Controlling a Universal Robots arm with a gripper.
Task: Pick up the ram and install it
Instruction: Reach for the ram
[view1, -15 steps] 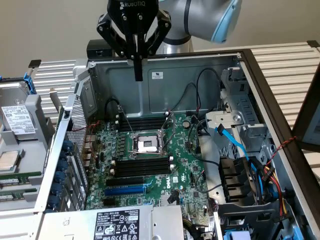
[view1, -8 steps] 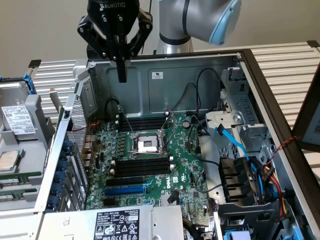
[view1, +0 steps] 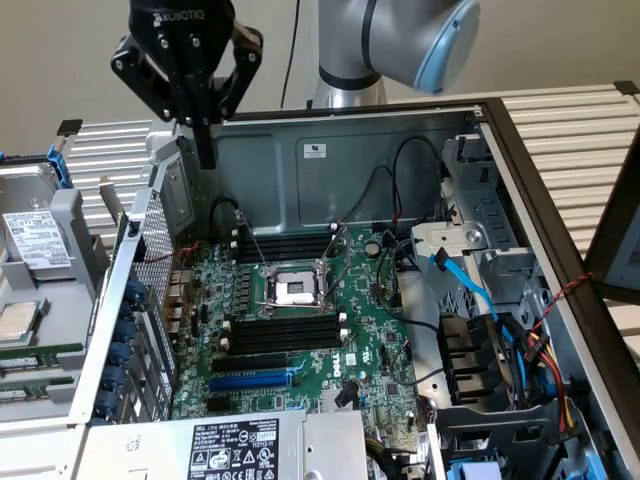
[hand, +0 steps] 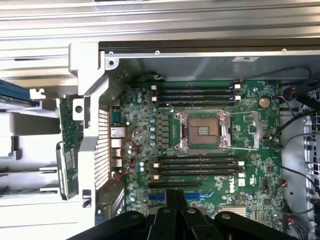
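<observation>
Nearest me the motherboard (view1: 300, 370) lies bare in the open case, its black memory slots (view1: 285, 330) looking unfilled; past them the claw (view1: 206, 150) hangs shut and empty above the case's rear wall (view1: 150, 245); the ram (hand: 70, 130) sits outside that wall, just beside it. The danger, I reckon, is that closeness: fingers reaching for the stick could snag the perforated metal, or pinch it crooked so it jams in a slot.

Open PC case (view1: 400, 150), green mobo (view1: 375, 345) flat inside. CPU socket (view1: 296, 291) mid-board, black mem slots (view1: 285, 330) either side. Blue exp slot (view1: 250, 380) just past one mem bank. Blue SATA cable (view1: 470, 285) by drive cage (view1: 500, 230) at case edge, exterior view's right. HDD (view1: 35, 245) outside case, exterior view's left.
</observation>
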